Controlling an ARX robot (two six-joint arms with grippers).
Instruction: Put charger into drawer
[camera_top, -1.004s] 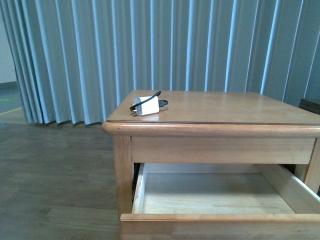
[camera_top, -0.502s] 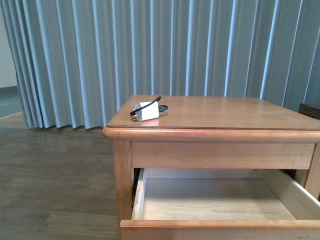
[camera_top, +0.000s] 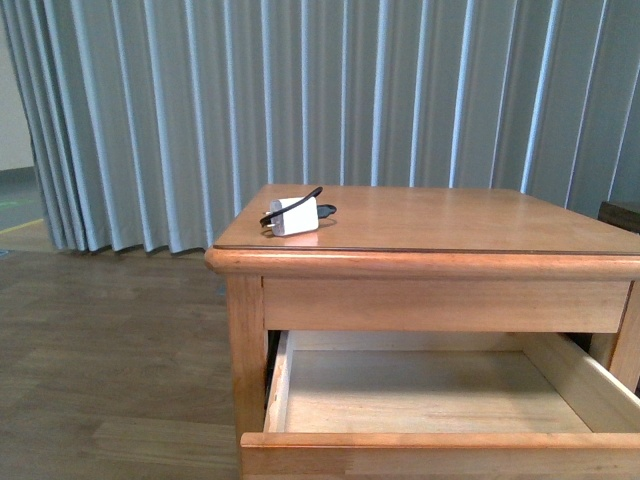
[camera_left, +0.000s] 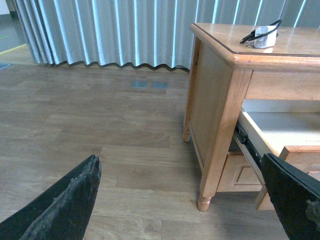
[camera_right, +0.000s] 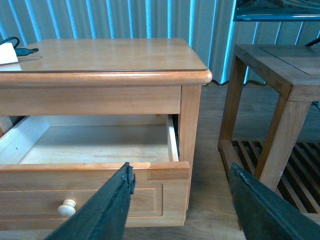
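Observation:
The white charger (camera_top: 293, 216) with its black cable lies on the near left corner of the wooden nightstand's top (camera_top: 450, 222), and it also shows in the left wrist view (camera_left: 265, 37) and the right wrist view (camera_right: 7, 52). Below the top, the drawer (camera_top: 440, 438) is pulled out and empty; its panelled front (camera_right: 100, 176) carries a pale knob (camera_right: 66, 206). My left gripper (camera_left: 180, 160) is open, well above the floor to the left of the nightstand. My right gripper (camera_right: 181, 169) is open in front of the drawer's right corner. Neither holds anything, and neither shows in the front view.
A second wooden side table (camera_right: 280, 75) with a slatted lower shelf stands close to the right of the nightstand. Grey-blue curtains (camera_top: 300, 100) hang behind. Wood flooring (camera_left: 100, 125) stretches to the left. A lower drawer front (camera_left: 240, 172) sits under the open one.
The front view dipped slightly and rose again. The charger and the open drawer stay where they were.

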